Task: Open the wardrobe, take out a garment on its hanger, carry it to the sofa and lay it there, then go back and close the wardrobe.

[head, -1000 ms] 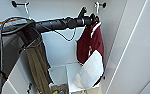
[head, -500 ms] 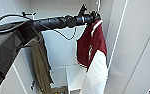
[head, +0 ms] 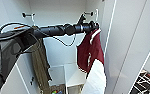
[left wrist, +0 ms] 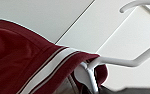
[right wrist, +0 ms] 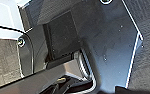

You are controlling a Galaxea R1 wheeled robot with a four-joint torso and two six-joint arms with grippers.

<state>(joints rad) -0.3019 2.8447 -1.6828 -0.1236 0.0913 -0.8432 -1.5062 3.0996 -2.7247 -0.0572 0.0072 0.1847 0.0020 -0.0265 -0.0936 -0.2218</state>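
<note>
The left gripper, seemingly closed on the hanger, holds the jacket up inside the open wardrobe, so it hangs free; the right gripper's state I cannot tell.

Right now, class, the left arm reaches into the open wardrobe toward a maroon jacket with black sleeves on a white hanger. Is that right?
Not quite: the maroon jacket has white sleeves, not black, as the head view shows. The left arm does reach into the open wardrobe, and the hanger is white.

I'm looking into an open white wardrobe in what seems a home bedroom: clothes hang inside, a maroon varsity jacket and an olive-brown garment.
</note>
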